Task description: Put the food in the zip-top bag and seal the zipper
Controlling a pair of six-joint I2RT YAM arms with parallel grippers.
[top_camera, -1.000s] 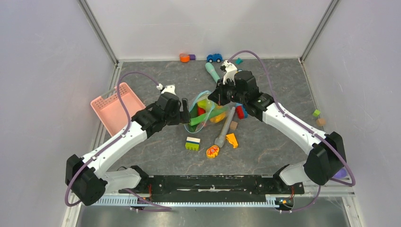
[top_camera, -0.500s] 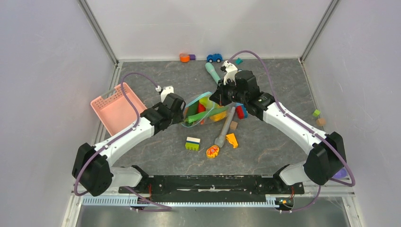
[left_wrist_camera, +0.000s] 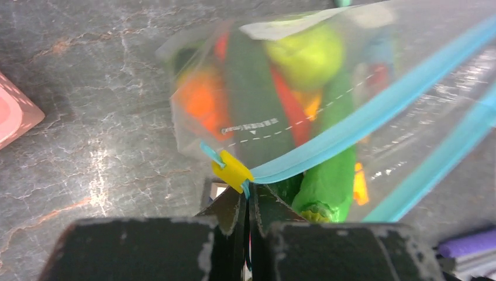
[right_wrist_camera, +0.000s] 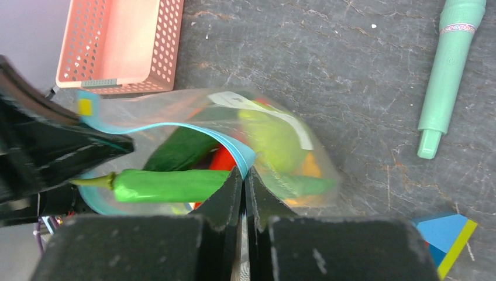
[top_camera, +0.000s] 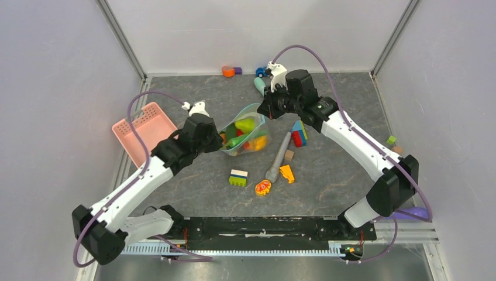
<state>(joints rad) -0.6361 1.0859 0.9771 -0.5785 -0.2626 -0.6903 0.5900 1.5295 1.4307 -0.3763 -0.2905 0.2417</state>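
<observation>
As left pincer [left_wrist_camera: 246, 202] clamps zipper [left_wrist_camera: 362, 122], food [left_wrist_camera: 327, 175] (bagged)

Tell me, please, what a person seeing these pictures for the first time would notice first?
The clear zip-top bag at the centre of the top view, stuffed with bright toy food, stands out first. Both grippers pinch its teal zipper: the left gripper shut just beside the yellow slider, the right gripper shut farther along the strip. A pink basket lies to the left.

Clear zip-top bag [top_camera: 243, 136], teal zipper [left_wrist_camera: 351, 126], bright yellow slider [left_wrist_camera: 232, 171]! Inside, the food [right_wrist_camera: 169, 184] shows green, red, orange. Pink basket [right_wrist_camera: 120, 44], mint-green pen [right_wrist_camera: 447, 76], dark grey marbled tabletop [top_camera: 339, 175].
</observation>
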